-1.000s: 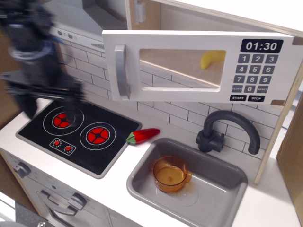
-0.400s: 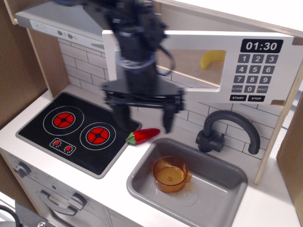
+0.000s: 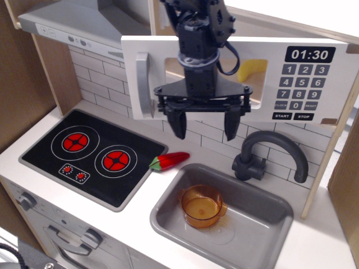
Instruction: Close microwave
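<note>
The white microwave [image 3: 314,84] sits up at the back, with a black clock display reading 01:30 and a grey keypad on its right. Its wide door [image 3: 151,112] stands ajar, swung out toward me, with the grey vertical bar handle [image 3: 142,85] at its left edge. A yellow thing [image 3: 250,69] shows inside through the clear window. My black gripper [image 3: 205,125] hangs open and empty in front of the door's window, fingers pointing down, hiding part of the window.
A grey slanted range hood [image 3: 73,25] is at the upper left. Below are a black stovetop [image 3: 92,154], a red pepper [image 3: 169,160], a grey sink [image 3: 269,224] with an orange pot [image 3: 202,205], and a dark faucet [image 3: 269,154].
My arm has swept from the far left over the stove to the right, now in front of the microwave door. The door has not moved.
</note>
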{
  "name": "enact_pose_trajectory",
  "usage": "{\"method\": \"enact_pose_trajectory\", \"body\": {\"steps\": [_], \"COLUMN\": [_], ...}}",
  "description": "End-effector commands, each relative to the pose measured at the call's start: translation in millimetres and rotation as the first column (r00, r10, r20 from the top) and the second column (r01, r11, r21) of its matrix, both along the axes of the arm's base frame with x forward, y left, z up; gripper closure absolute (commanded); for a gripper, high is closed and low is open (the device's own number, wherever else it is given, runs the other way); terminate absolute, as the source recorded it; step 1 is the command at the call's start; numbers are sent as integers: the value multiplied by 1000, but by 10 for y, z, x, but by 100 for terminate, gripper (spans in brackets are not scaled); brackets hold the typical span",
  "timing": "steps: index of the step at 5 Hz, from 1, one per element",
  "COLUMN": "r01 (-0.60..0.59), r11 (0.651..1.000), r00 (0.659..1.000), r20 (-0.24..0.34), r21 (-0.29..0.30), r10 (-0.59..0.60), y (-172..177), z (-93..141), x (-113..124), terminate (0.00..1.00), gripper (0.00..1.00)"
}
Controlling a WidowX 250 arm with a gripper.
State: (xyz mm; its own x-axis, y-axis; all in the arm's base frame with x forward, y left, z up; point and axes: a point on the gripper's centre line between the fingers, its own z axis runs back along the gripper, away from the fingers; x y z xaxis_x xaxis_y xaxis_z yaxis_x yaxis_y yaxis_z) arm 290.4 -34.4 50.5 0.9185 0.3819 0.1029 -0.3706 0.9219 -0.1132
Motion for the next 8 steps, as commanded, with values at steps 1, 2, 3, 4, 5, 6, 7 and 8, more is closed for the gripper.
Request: {"method": "enact_pose_trajectory", "body": {"steps": [1,2,3,4,5,6,7,8], "r01": [-5,6,22,44,40,30,30,26], "r11": [1000,1000,999,997,996,996,996,995], "r00": [990,985,979,970,964,956,953,949], "r20": [140,175,200,238,261,288,297,312], "r21": [22,25,37,64,80,85,87,91], "r10": [2,-11,-28,-58,-59,-53,-55,-54], "y": [180,255,325,381,421,459,464,473], "z": [172,217,224,219,214,229,247,273], "x": [385,540,655,795,892,985,1023,1060], "terminate": [0,0,0,0,0,0,0,0], "gripper": [0,0,0,0,0,0,0,0]}}
